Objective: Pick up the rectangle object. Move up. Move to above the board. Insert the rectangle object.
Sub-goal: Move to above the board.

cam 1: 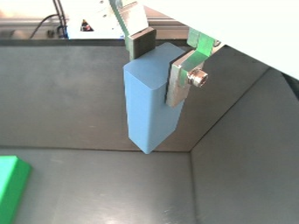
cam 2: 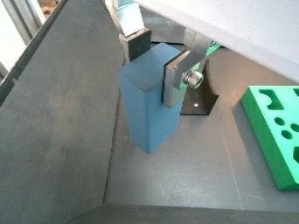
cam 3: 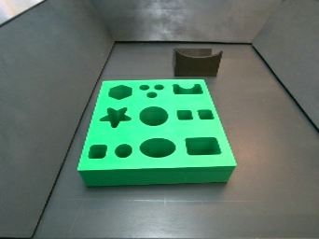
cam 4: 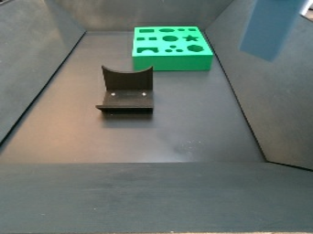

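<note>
My gripper [cam 1: 162,63] is shut on the top of the rectangle object [cam 1: 149,105], a slim light-blue block that hangs upright between the silver fingers, clear of the floor. Both wrist views show it; the gripper [cam 2: 156,63] grips the block [cam 2: 146,109] near its upper end. In a side view the block [cam 4: 269,27] hangs high beside the right wall, to the right of the board [cam 4: 171,46]. The green board [cam 3: 156,126] with its cut-out holes lies flat on the floor. Its edge shows in the wrist views [cam 2: 274,131] [cam 1: 10,188]. The gripper is out of the view that shows the whole board.
The dark fixture [cam 4: 126,91] with a curved notch stands on the floor in front of the board, and shows behind the board in a side view [cam 3: 197,62]. Dark sloping walls [cam 3: 75,84] enclose the floor on all sides.
</note>
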Robot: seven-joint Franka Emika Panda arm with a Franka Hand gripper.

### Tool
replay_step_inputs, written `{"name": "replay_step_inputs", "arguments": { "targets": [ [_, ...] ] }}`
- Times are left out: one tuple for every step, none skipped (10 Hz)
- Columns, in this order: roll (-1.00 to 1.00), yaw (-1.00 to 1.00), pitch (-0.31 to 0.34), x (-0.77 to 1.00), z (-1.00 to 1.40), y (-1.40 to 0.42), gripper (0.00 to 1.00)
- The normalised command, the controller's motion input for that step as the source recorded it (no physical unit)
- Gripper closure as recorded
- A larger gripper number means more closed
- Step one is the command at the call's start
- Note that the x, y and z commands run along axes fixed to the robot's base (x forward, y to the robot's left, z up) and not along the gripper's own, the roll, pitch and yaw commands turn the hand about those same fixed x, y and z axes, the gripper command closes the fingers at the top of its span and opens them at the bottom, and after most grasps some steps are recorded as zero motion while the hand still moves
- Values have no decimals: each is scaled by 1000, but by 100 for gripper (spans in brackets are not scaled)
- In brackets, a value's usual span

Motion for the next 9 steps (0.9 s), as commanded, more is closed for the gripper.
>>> {"name": "replay_step_inputs", "arguments": {
  "targets": [
    [53,-1000,73,284,134,-1000,100],
    [43,-1000,75,282,139,-1000,100],
    [30,-1000,73,283,141,-1000,100],
    [28,-1000,83,286,144,-1000,100],
    [22,-1000,92,288,146,-1000,100],
    [1,-1000,119,296,149,-1000,100],
    [-9,-1000,148,302,149,-1000,100],
    [-14,-1000,213,314,152,-1000,100],
    [-34,-1000,253,320,153,-1000,100]
  ]
}}
